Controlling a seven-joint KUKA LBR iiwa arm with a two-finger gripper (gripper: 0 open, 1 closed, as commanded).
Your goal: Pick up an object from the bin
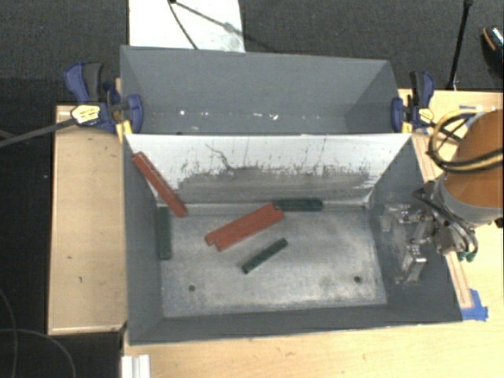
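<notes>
Metal tool (411,264) at R wall of grey bin (260,85), state unclear; flat red bar (244,227) mid-floor.

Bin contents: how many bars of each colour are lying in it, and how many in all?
Red-brown flat bars: 2
Dark green slim bars: 3
Total: 5

We find a long block (244,227) mid-floor in the bin (252,85), a first bar (264,256) just nearer, a second bar (298,205) behind at the far wall. At left, a leaning block (157,183) stands behind a third bar (163,235). The hand (409,250) hangs by the right wall.
</notes>
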